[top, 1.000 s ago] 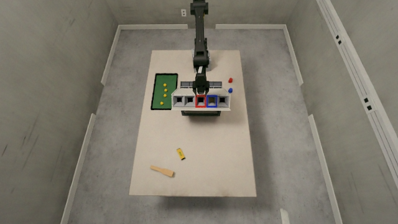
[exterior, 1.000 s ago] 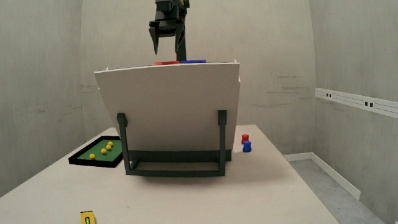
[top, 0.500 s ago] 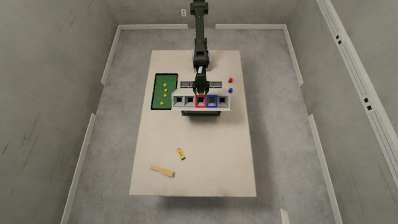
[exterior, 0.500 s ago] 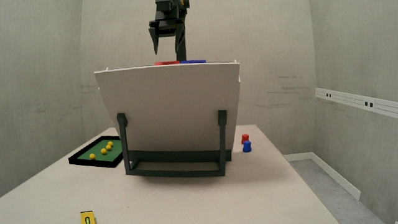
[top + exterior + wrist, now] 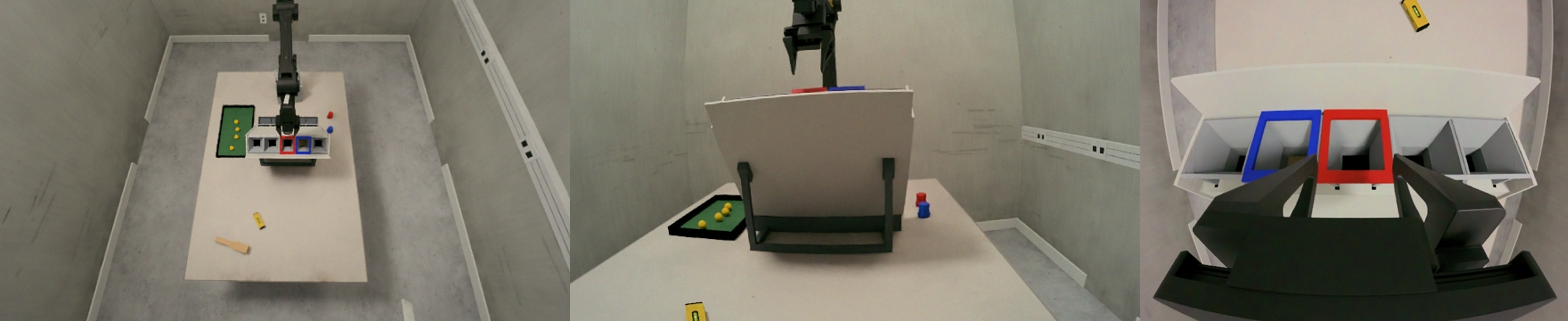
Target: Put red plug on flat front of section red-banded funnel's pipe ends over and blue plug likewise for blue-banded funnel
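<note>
My gripper (image 5: 1354, 160) hangs just above the red-banded funnel (image 5: 1354, 144), open with nothing between the fingers; it also shows in the top view (image 5: 287, 131) and the exterior view (image 5: 810, 58). The blue-banded funnel (image 5: 1283, 143) is beside it and shows a yellowish spot at its throat. The red plug (image 5: 329, 115) and blue plug (image 5: 329, 129) stand on the table right of the funnel unit; both show in the exterior view, red (image 5: 921, 199) and blue (image 5: 924, 209). Several yellow marbles (image 5: 235, 129) lie in the green tray (image 5: 234, 131). The white cover (image 5: 812, 152) hides the pipes.
Three plain grey funnels flank the banded ones (image 5: 264, 144). The sections behind the unit are partly hidden under the arm (image 5: 267, 120). A yellow spirit level (image 5: 258, 220) and a wooden spatula (image 5: 232, 244) lie on the near part of the table.
</note>
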`<action>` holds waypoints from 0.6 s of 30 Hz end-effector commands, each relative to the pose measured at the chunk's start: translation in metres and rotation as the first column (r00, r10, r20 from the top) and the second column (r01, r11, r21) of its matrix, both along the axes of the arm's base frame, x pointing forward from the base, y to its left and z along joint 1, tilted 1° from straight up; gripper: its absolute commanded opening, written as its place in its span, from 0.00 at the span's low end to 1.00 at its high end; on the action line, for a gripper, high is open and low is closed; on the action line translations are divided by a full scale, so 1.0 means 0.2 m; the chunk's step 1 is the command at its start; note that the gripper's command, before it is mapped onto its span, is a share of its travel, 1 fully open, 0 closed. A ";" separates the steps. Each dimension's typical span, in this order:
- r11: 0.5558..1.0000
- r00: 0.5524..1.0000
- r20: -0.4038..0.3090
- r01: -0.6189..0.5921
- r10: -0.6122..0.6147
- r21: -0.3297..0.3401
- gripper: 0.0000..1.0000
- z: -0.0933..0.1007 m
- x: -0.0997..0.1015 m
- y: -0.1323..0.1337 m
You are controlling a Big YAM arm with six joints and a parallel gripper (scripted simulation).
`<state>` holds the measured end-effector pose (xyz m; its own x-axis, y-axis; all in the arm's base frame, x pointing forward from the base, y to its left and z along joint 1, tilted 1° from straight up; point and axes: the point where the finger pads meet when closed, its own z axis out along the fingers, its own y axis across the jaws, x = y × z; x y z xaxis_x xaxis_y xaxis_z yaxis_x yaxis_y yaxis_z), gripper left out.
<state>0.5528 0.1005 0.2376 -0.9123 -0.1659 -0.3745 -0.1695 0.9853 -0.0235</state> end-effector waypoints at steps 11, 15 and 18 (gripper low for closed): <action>1.000 0.997 0.073 0.001 -0.002 0.013 0.59 0.25 0.09 0.01; 1.000 0.997 0.071 0.001 -0.002 0.012 0.59 0.21 -0.12 -0.02; 1.000 0.998 0.071 0.001 -0.002 0.012 0.59 0.18 -0.28 -0.05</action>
